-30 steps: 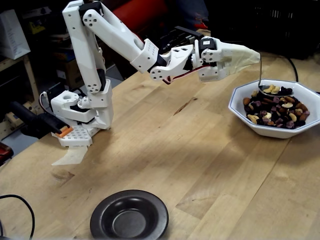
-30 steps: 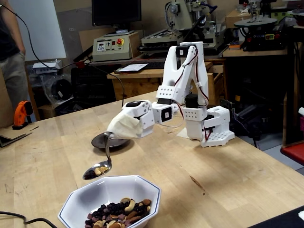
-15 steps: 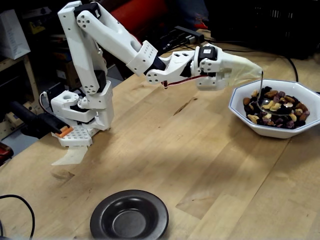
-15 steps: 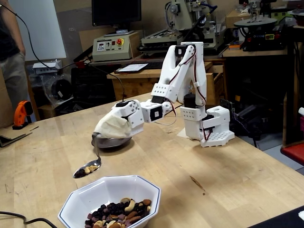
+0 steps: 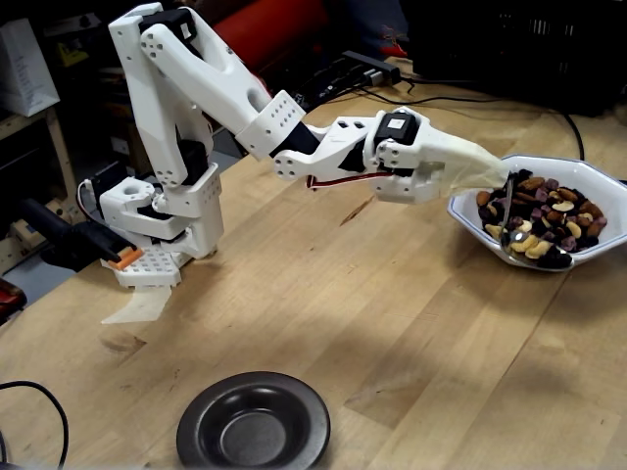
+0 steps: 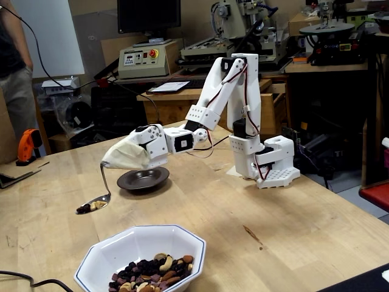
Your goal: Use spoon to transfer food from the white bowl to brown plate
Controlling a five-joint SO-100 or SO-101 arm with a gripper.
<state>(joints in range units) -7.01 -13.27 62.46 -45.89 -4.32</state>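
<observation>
In a fixed view, the white arm's base is seen at 9 o'clock on the wooden bench (image 5: 343,313), and the brown plate (image 5: 201,421) lies empty at 6 o'clock, well apart from everything else. The arm is stretched towards 3 o'clock, where the pincer (image 5: 470,166) is wrapped in a cream-coloured cover; it is shut. The spoon (image 5: 507,211) hangs down from that cover, and its tip is seen against the white bowl (image 5: 578,166) at 3 o'clock, in which the food (image 5: 544,211) is heaped. In the other fixed view, the spoon (image 6: 98,201) is found at 9 o'clock, hanging from the covered pincer (image 6: 124,157) with a few nuts and dark pieces carried on it, and it is seen outside the rim of the white bowl (image 6: 121,249). Just right of it, towards the centre, the brown plate (image 6: 159,176) is set on the bench (image 6: 273,231). At 6 o'clock the food (image 6: 152,277) is gathered along the bowl's near side. The arm's base stands at 3 o'clock.
</observation>
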